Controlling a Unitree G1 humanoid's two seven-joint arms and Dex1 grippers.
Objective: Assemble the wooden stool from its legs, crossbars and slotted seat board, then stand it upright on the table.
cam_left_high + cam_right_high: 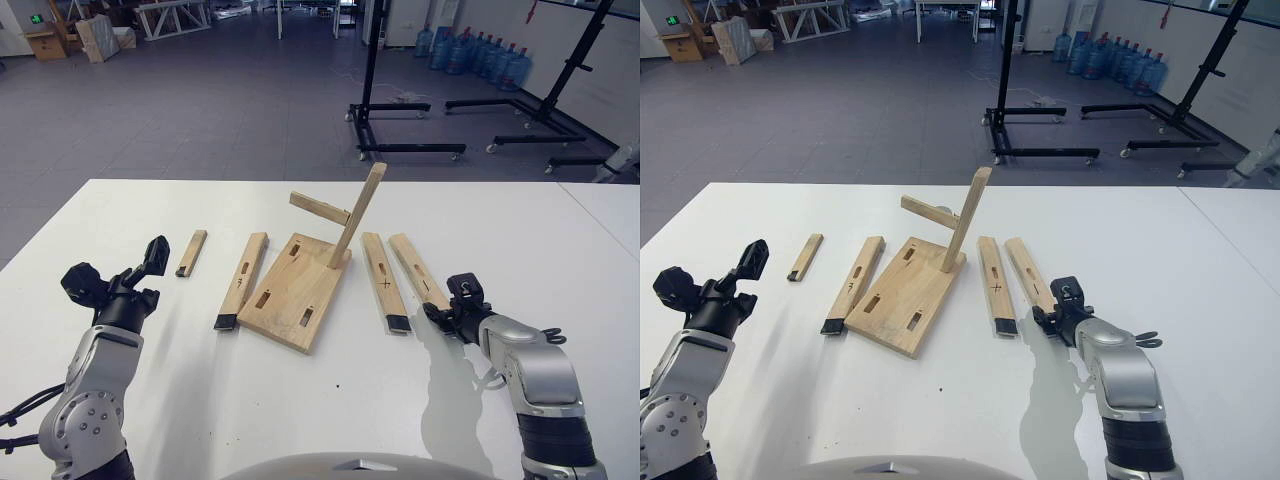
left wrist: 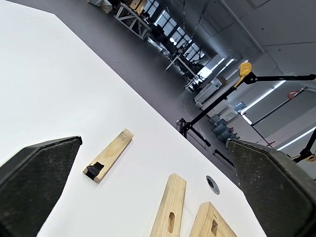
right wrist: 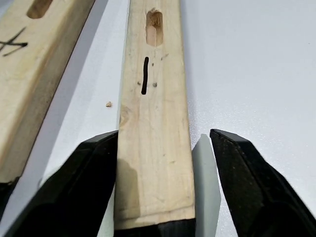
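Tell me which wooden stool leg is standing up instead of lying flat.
The pale wooden leg planted in the slotted seat board, carrying a crossbar; the others lie flat.

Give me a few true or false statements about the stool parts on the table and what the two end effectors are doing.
1. An upright leg stands in the seat board. True.
2. All three loose legs lie to the right of the board. False: one loose leg lies to its left.
3. The right end effector is open, with a finger on either side of the outermost right leg. True.
4. The left end effector grips the short crossbar. False: it is open and empty, and the crossbar lies on the table.
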